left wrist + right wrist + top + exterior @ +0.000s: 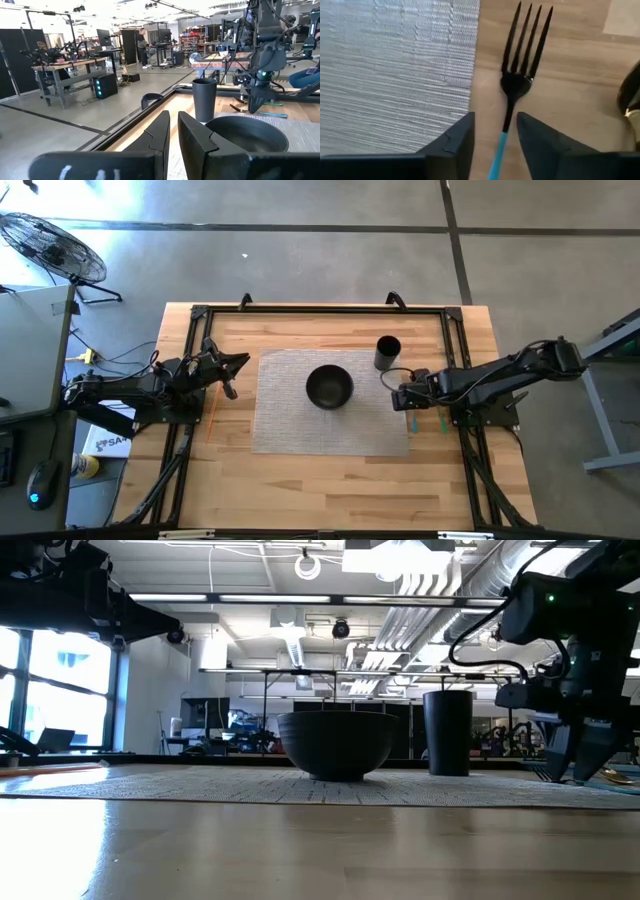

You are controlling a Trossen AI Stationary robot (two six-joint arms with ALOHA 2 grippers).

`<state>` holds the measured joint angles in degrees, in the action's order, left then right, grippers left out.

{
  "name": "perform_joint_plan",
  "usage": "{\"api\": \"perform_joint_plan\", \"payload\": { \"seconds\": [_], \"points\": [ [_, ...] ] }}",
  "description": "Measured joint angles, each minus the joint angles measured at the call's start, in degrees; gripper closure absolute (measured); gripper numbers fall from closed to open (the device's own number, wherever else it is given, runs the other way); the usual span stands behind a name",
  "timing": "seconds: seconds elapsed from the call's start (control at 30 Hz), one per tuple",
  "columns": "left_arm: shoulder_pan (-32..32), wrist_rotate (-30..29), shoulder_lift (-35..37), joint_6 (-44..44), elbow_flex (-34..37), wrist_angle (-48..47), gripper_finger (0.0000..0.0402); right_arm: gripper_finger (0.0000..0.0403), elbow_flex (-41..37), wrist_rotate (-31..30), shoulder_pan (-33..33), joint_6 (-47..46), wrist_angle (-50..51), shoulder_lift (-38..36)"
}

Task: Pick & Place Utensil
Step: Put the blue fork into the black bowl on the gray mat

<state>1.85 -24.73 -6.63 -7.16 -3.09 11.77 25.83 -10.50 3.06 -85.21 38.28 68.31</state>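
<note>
A black fork (520, 75) with a teal handle (497, 150) lies flat on the wooden table, just off the right edge of the grey placemat (395, 65). My right gripper (494, 120) is low over it, pointing down and open. One finger stands on each side of the fork's neck, and neither touches it. In the high view this gripper (402, 398) is at the placemat's right edge, above the fork (411, 421). My left gripper (232, 372) waits at the table's left side with its fingers (162, 130) nearly together and nothing between them.
A black bowl (329, 387) sits in the middle of the placemat (290, 430). A black cup (388, 352) stands at its far right corner, close to my right gripper. A thin orange item (211, 418) lies on the left and another teal item (441, 423) on the right. Black frame rails (320, 310) border the table.
</note>
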Motion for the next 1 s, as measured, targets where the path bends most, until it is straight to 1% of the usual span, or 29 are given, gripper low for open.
{"api": "perform_joint_plan", "payload": {
  "seconds": [0.2,0.57,0.67,0.8,0.9,1.0],
  "points": [
    [0.0,0.1,0.02,-0.01,0.01,-0.36,0.0366,0.0317,0.51,0.73,0.05,0.21,0.16,4.66],
    [0.01,0.11,0.02,0.0,0.02,-1.27,0.0366,0.0389,2.79,-0.51,0.02,1.67,2.67,5.36],
    [0.02,0.09,0.02,0.0,0.02,-1.27,0.0366,0.0397,2.81,-0.57,0.02,1.68,2.73,5.36],
    [0.0,0.09,0.0,0.0,0.02,-1.27,0.0366,0.0394,3.12,-1.29,0.03,3.59,3.6,5.37],
    [0.01,0.09,0.01,0.0,0.02,-1.27,0.0366,0.0395,5.33,-1.96,0.0,4.43,8.1,5.55],
    [0.02,0.09,0.01,0.0,0.02,-1.27,0.0366,0.0399,9.17,-3.07,0.6,5.33,13.46,5.47]
  ]
}}
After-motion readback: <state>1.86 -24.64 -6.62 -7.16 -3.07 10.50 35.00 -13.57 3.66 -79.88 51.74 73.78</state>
